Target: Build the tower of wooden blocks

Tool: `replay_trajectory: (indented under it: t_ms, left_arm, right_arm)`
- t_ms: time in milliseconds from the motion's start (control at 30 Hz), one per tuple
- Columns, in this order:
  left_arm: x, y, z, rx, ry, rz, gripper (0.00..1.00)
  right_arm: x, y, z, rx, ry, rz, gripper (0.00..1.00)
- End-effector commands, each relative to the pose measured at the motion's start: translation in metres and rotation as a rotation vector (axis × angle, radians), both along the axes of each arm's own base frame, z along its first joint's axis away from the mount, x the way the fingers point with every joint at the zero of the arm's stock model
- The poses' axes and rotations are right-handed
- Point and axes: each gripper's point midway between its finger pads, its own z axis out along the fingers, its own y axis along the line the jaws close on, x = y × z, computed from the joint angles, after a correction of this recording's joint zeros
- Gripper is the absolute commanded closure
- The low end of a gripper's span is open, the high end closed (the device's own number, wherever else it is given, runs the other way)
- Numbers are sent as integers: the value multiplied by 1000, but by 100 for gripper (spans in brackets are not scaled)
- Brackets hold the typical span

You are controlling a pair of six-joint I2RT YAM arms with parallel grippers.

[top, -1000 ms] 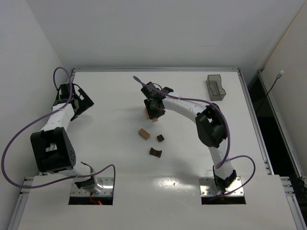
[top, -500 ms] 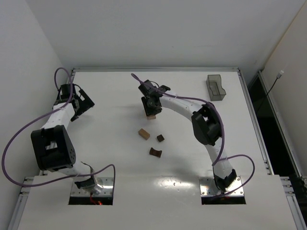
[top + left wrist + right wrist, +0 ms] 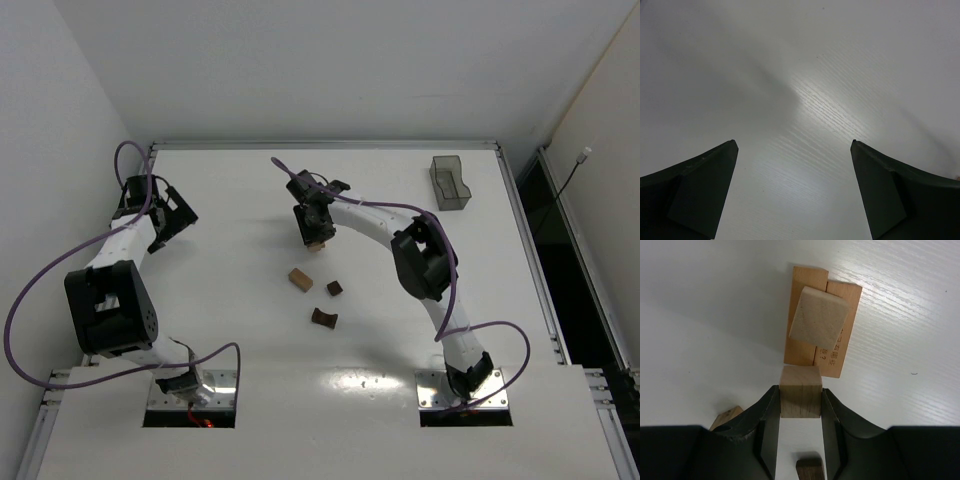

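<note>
The right end effector grips a tan cube — the tower sits just ahead at mid-worktop, long axis pointing away; the left end effector, wide, is well apart.

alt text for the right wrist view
The right gripper is shut on a light tan cube, close to the wood block tower: two flat tan bars side by side on the white table, a skewed pale cube on top.

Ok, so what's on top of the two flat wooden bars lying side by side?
One pale cube, turned askew, rests across both bars and hides part of their seam. The right hand holds a second cube at their near end.
</note>
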Motion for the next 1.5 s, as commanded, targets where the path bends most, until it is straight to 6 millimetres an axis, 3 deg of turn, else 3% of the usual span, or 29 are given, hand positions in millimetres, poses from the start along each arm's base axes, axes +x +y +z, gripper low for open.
replay_trajectory:
  t_ms: [0, 1000, 1267, 1467]
  left_arm:
    - [8, 5, 10, 6, -35, 0, 5]
    - [11, 3, 11, 0, -46, -19, 5]
    - [11, 2, 8, -9, -39, -25, 5]
    - [11, 2, 8, -9, -39, -25, 5]
  right_arm:
    - [15, 10, 19, 54, -44, -24, 100]
    - [40, 1, 10, 45, -67, -71, 100]
    - [42, 0, 5, 55, -55, -60, 86]
    - [40, 1, 0, 52, -44, -46, 62]
